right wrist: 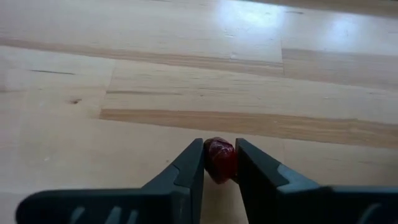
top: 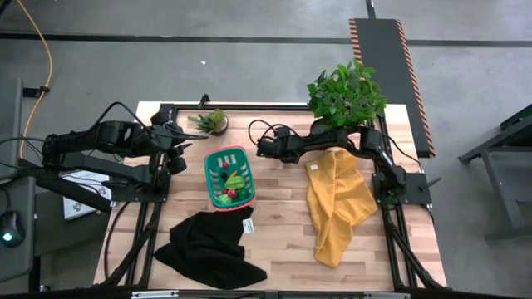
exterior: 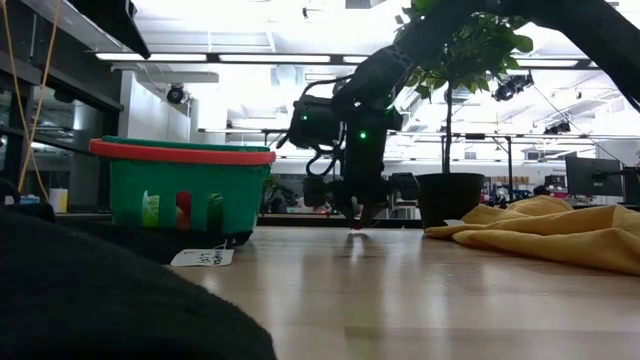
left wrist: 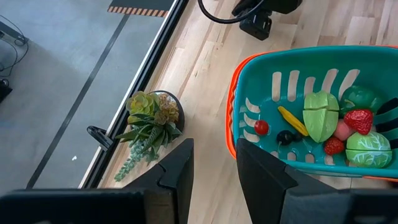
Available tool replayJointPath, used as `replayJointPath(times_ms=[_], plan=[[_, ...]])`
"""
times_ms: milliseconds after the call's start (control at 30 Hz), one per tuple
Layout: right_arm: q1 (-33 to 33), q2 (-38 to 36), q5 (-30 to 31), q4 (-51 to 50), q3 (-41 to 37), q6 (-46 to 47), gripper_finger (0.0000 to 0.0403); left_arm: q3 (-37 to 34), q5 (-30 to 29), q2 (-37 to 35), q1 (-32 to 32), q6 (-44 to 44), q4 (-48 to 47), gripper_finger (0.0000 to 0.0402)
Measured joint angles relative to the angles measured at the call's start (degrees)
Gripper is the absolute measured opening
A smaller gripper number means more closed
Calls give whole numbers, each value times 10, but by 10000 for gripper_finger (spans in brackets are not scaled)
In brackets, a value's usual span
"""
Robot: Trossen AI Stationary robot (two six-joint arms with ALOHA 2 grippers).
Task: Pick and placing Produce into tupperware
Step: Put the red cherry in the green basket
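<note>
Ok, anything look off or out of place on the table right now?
Nothing spilled or damaged. The only stray is a small red produce piece outside the basket, and the right tool is shut on it low over the wood. The black cloth and yellow cloth lie crumpled. The left tool waits open beside the basket.

Place: looking like a robotics lab or workshop hall.
Floor: showing bare grey concrete (top: 249,75) around the wooden table (top: 283,216), with a hazard-striped ramp (top: 391,75) lying beside it.
Ceiling: running long strip lights (exterior: 290,58) over an open hall.
Background: holding monitors (exterior: 592,175) and benches far behind.
Cabling: trailing an orange cord (top: 43,50) across the floor.
</note>
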Motion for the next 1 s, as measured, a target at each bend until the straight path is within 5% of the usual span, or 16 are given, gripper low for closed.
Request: replayJointPath(times_ms=[1000], plan=[[152,0,99,-63,0,159,68,0,0,0,0,-9,10,111]])
